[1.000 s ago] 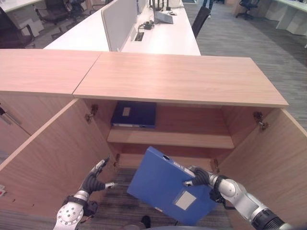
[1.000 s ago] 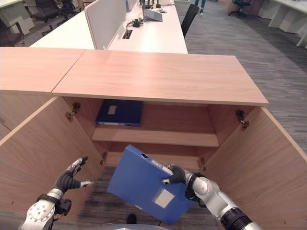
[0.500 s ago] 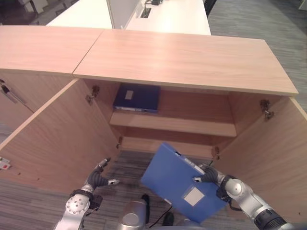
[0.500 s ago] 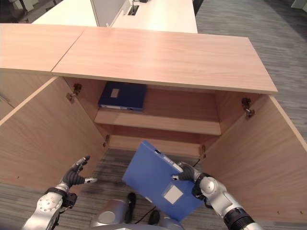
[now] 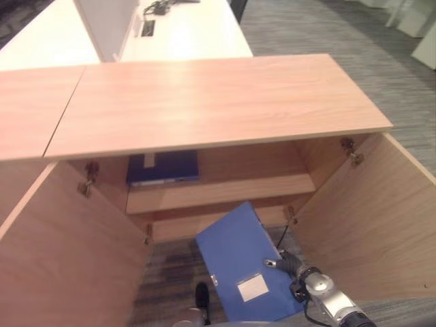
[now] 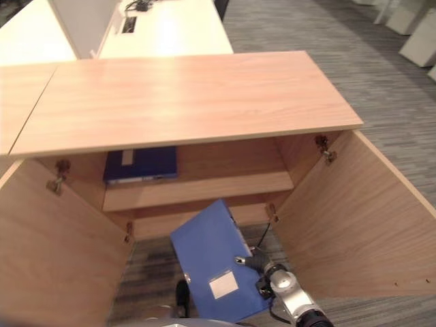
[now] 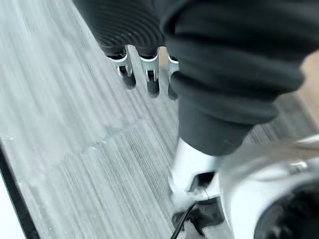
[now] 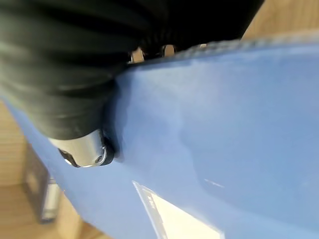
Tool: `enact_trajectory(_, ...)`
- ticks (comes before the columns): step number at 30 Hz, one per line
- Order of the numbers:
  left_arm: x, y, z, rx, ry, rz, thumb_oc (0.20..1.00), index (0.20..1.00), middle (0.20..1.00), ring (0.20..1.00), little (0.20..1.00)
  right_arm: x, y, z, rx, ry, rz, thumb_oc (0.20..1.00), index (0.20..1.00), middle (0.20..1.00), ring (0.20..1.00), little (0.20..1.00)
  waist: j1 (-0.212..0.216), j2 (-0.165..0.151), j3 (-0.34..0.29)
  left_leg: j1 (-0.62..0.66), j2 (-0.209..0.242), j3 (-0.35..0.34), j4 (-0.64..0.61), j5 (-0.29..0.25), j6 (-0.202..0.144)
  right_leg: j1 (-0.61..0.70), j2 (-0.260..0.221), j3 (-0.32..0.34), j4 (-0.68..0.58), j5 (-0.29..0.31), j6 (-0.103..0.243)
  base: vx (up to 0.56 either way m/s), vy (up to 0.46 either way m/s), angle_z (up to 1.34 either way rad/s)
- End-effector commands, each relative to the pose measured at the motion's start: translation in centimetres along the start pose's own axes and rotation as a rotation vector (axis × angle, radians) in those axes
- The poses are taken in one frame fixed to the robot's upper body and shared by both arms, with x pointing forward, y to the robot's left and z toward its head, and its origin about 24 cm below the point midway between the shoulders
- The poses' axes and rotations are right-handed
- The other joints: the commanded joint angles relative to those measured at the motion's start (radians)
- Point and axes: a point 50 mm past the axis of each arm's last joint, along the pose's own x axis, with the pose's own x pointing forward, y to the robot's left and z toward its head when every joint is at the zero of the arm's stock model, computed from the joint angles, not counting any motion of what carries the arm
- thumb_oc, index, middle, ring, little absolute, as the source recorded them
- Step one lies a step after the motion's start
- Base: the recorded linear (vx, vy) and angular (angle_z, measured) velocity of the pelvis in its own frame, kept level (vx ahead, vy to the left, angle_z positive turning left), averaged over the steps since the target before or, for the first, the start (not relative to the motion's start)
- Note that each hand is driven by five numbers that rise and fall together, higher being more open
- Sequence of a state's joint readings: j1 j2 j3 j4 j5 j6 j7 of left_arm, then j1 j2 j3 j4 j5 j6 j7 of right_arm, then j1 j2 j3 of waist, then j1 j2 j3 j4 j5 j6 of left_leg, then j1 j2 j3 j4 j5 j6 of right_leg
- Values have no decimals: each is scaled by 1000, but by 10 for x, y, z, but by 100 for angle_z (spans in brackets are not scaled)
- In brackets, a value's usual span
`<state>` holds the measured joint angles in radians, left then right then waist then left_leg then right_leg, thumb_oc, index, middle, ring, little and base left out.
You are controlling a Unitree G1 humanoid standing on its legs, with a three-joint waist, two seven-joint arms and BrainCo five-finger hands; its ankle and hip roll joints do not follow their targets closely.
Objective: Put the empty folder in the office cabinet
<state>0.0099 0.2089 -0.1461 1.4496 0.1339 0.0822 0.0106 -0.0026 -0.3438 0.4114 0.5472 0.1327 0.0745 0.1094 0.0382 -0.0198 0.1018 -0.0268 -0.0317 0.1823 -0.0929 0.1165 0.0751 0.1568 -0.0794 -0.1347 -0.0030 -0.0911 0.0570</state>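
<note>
Right hand (image 5: 289, 264) still gripping blue folder (image 5: 242, 262), left hand (image 7: 144, 67) dropped away

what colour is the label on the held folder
White, on the blue folder; clearest in the left eye view.

Folder (image 5: 240, 262) before the open cabinet (image 5: 218, 116); second folder (image 5: 162, 167) on its shelf (image 5: 231, 191), left.

A grey striped carpet (image 5: 354, 75) is covering the floor. Long white desks (image 5: 174, 30) are standing behind, with a pale divider (image 5: 102, 20) running between them. Bright light is shining on the desk tops.
</note>
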Motion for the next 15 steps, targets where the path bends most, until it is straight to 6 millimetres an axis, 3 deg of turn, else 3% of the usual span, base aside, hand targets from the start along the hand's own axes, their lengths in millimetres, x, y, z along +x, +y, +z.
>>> enact_trajectory(1, 0, -5, -20, -20, 17, 1, 1000, 1000, 1000, 1000, 1000, 4, 4, 23, 95, -132, 19, 200, 200, 200, 200, 200, 25, 16, -54, -34, -21, -24, 6, -69, -40, -44, -121, -67, 73, 30, 76, 52, 143, -17)
enact_trajectory(3, 0, -6, -19, -56, 12, 1, 1000, 1000, 1000, 1000, 1000, 7, 1, 27, 123, -143, 10, 200, 200, 200, 200, 200, 27, 26, -41, -11, -39, -18, 6, -85, -23, -84, -162, -70, 174, 76, 89, 58, 215, -21)
enact_trajectory(5, 0, -8, -17, -38, 7, -1, 1000, 1000, 1000, 1000, 1000, 8, 3, 32, 164, -166, 17, 200, 200, 200, 200, 200, 25, 33, -26, 4, -46, -14, 6, -95, -11, -121, -202, -95, 274, 123, 80, 55, 177, 1)
enact_trajectory(6, 0, -8, -15, -22, -1, -1, 1000, 1000, 1000, 1000, 1000, 9, 5, 34, 193, -177, 20, 200, 200, 200, 200, 200, 25, 28, -18, 27, -54, -13, 6, -122, -13, -135, -239, -123, 329, 111, 83, 80, 144, -6)
enact_trajectory(8, 0, -8, -3, 26, -49, 9, 1000, 1000, 1000, 1000, 1000, 10, 9, 40, 234, -203, 49, 200, 200, 200, 200, 200, 24, 27, -5, 49, -44, 7, 6, -144, -18, -154, -281, -230, 322, 114, 74, 79, 84, -17)
enact_trajectory(9, 0, -9, -3, 26, -49, 8, 1000, 1000, 1000, 1000, 1000, 10, 9, 40, 234, -203, 49, 200, 200, 200, 200, 200, 23, 28, -5, 49, -43, 6, 6, -144, -18, -153, -280, -232, 320, 114, 73, 46, -3, -10)
enact_trajectory(12, -2, -2, 24, 29, -153, 39, 1000, 1000, 1000, 1000, 1000, 8, 7, 50, 251, -246, 56, 200, 200, 200, 200, 200, 5, 37, 17, 59, -22, 0, 6, -143, -26, -218, -203, -224, 256, 100, 63, 28, -55, 3)
enact_trajectory(14, -6, 6, 52, 27, -254, 75, 1000, 1000, 1000, 1000, 1000, 11, 6, 62, 285, -282, 57, 200, 200, 200, 200, 200, 0, 28, 48, 80, -21, -7, 6, -151, -32, -270, -153, -245, 171, 140, 77, 66, -105, -4)
enact_trajectory(15, -6, 6, 52, 27, -254, 75, 1000, 1000, 1000, 1000, 1000, 11, 6, 63, 285, -282, 57, 200, 200, 200, 200, 200, 0, 29, 49, 81, -20, -8, 6, -151, -32, -266, -151, -247, 168, 142, 76, 75, -109, 16)
